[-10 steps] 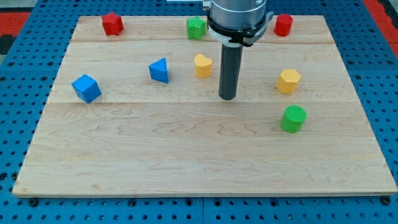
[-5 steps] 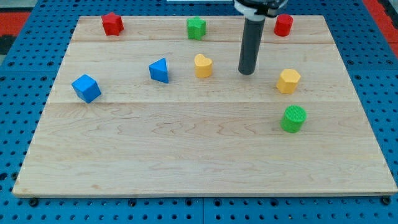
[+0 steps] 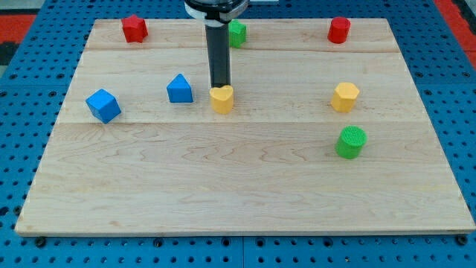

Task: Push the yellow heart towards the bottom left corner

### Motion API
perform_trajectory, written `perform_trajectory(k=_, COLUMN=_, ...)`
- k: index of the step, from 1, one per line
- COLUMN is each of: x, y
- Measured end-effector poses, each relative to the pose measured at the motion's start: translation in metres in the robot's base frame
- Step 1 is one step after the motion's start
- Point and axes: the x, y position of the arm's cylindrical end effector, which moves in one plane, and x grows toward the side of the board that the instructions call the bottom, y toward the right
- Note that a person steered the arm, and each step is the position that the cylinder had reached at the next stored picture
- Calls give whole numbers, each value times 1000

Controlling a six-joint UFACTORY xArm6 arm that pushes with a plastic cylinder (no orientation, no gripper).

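Yellow heart (image 3: 222, 99) has slid down-left from beside the blue triangle (image 3: 179, 89), my tip (image 3: 220, 87) touching its top edge (no claw fitted), so progress has begun.

The light is bright and even across the wooden board (image 3: 245, 186). Shadows under the blocks are small and soft. There is no strong glare, and the picture is sharp up to the corners.
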Motion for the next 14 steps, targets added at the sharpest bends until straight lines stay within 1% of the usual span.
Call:
perform_trajectory(k=1, x=34, y=-1)
perform_trajectory(k=2, x=54, y=15)
perform_trajectory(k=3, x=65, y=63)
perform_trajectory(k=4, x=83, y=-9)
perform_trajectory(k=5, x=81, y=-27)
perform_trajectory(k=6, x=91, y=-34)
perform_trajectory(k=7, x=117, y=-61)
perform_trajectory(k=8, x=135, y=-76)
perform_trajectory(k=10, x=135, y=-84)
perform_trajectory(k=11, x=110, y=-25)
perform_trajectory(k=12, x=86, y=-25)
perform_trajectory(k=13, x=89, y=-67)
perform_trajectory(k=14, x=104, y=-113)
